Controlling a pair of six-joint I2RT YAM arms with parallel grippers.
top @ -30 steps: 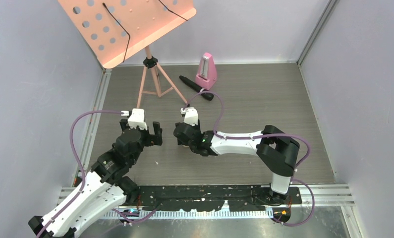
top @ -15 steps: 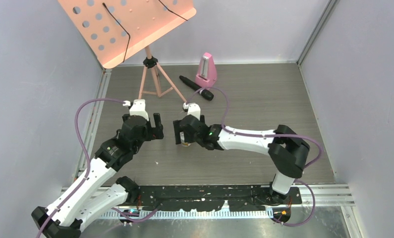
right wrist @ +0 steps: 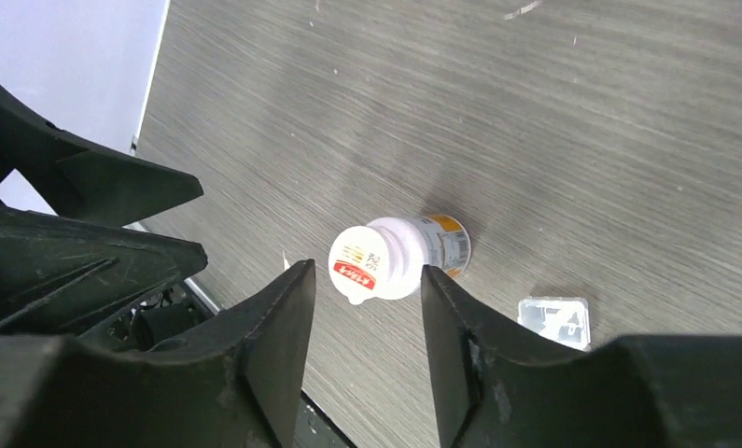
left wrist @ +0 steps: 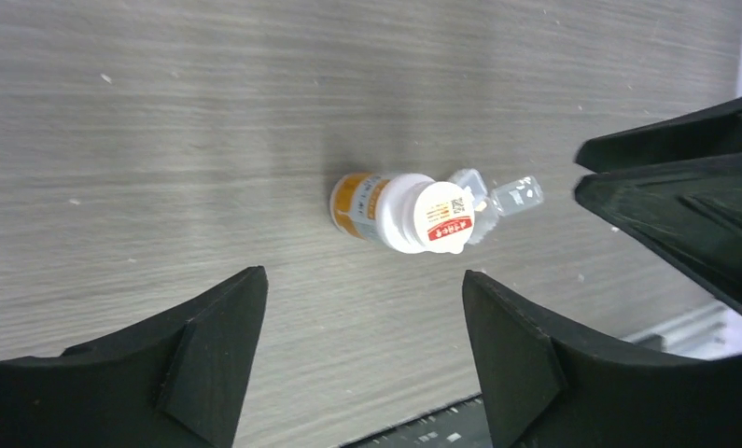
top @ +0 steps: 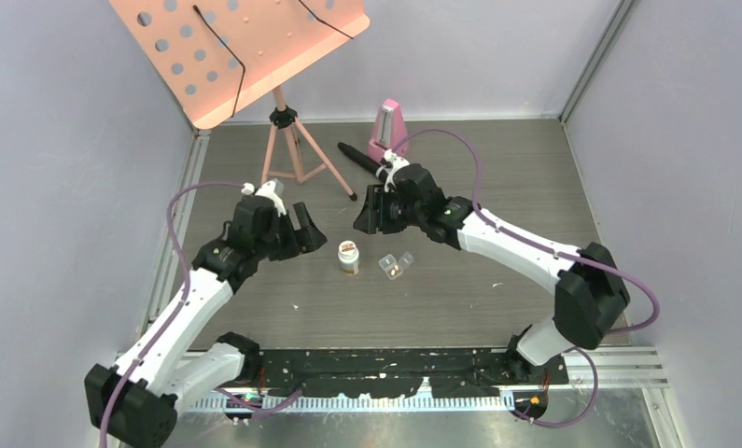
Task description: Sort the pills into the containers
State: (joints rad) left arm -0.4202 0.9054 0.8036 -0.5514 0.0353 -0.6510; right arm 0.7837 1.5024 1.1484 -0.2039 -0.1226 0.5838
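A small white-capped, orange-labelled bottle (top: pixel 348 257) stands on the grey table; it also shows in the left wrist view (left wrist: pixel 399 213) and the right wrist view (right wrist: pixel 395 257). The clear two-compartment pill box (top: pixel 395 266) lies just right of it, apart from it (left wrist: pixel 511 196) (right wrist: pixel 553 320). An orange speck shows in the box in the top view; I cannot make out the pills otherwise. My left gripper (top: pixel 303 233) (left wrist: pixel 362 289) is open and empty, left of the bottle. My right gripper (top: pixel 371 210) (right wrist: pixel 365 280) is open and empty, behind and above the bottle.
A pink music stand (top: pixel 278 121) stands at the back left. A pink metronome (top: pixel 388 131) and a black microphone (top: pixel 359 157) lie at the back centre. Grey walls close both sides. A black rail (top: pixel 395 369) runs along the near edge.
The right gripper has risen and pulled back from over the bottle, uncovering the bottle and the pill box. The left gripper has shifted a little to the right.
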